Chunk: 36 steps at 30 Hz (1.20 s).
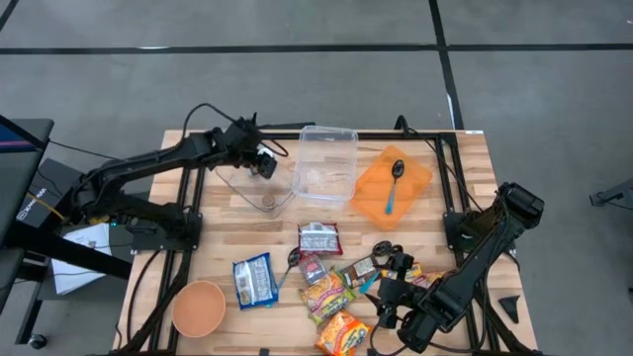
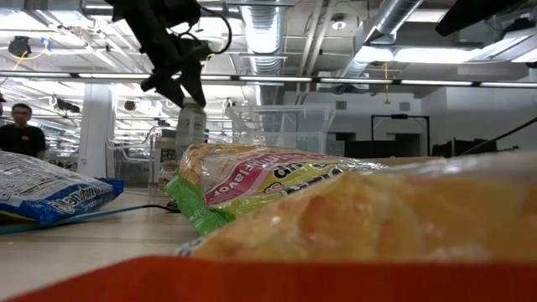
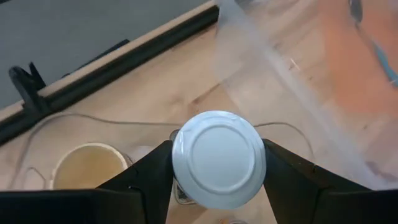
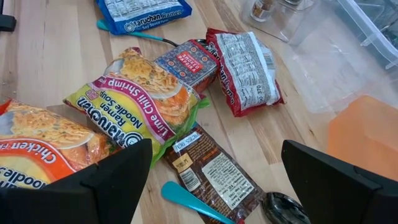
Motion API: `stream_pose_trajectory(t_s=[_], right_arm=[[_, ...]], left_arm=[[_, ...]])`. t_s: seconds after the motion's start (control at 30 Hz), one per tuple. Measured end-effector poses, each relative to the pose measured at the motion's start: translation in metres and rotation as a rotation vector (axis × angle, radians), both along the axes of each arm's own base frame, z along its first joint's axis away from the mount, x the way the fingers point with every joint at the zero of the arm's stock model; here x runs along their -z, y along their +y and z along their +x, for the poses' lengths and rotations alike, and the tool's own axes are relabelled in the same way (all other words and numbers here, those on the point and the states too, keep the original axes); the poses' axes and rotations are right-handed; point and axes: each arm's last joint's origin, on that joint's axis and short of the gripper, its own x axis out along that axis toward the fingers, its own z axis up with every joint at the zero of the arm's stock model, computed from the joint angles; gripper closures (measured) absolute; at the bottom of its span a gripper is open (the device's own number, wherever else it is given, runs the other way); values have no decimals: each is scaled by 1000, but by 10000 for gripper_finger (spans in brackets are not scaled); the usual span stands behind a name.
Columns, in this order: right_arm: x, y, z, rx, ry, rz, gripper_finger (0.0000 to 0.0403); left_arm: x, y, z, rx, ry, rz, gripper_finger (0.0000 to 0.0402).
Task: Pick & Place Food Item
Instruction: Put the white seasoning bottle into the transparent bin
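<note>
Left tool [image 3: 217, 168] is clamped on a white-capped jar [image 3: 219, 158], its body showing below; right tool [image 4: 211, 180] gapes apart.

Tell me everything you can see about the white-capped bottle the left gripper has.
The bottle has a round, flat white cap with a raised rim. It stands upright between the fingers of the left gripper, which close on it just under the cap. It sits by the clear lid, left of the clear plastic container. Its body is mostly in view.
</note>
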Motion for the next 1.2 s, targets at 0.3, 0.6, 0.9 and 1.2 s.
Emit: stream_pose_trajectory(t_s=[0.3, 0.6, 0.9, 1.2], right_arm=[[0, 0, 0, -1, 2, 2, 49], [2, 1, 1, 2, 3, -4, 49], [28, -1, 12, 15, 86, -105, 49], [21, -5, 11, 27, 70, -107, 49]], left_arm=[[27, 0, -1, 4, -20, -4, 203], [42, 0, 0, 29, -49, -4, 203], [42, 4, -1, 39, -48, 0, 203], [65, 0, -5, 59, -59, -25, 203]])
